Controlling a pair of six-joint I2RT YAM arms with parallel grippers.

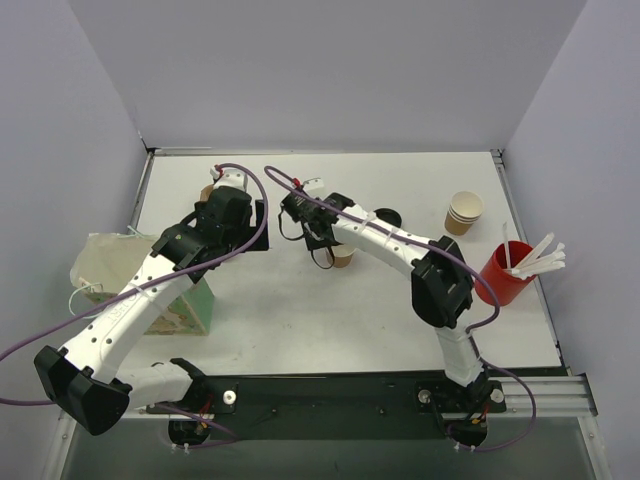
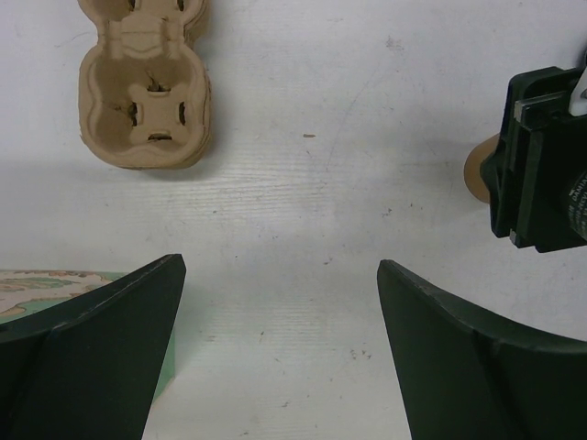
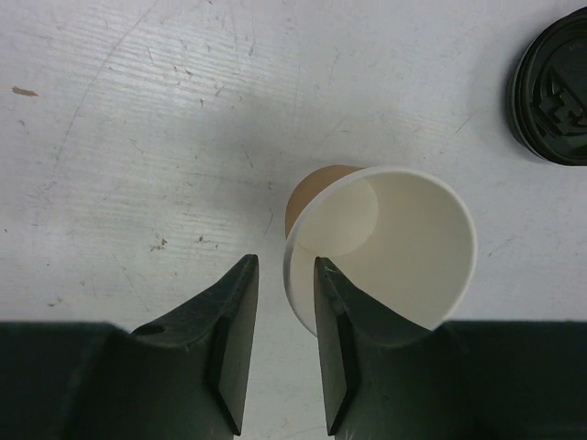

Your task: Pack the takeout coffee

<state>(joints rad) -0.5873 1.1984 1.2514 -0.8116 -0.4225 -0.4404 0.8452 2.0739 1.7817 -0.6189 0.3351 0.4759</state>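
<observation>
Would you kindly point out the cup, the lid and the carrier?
cup (image 3: 413, 247), right wrist view, white inner wall.
lid (image 3: 553, 92), right wrist view, top face.
carrier (image 2: 156, 112), left wrist view, central post.

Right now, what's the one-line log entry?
left fingers open, empty | right fingers parted around cup rim | lid off, lying apart

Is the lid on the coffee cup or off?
Off. The cup shows an open mouth and a white, empty inside. The black lid lies apart from it on the table.
</observation>
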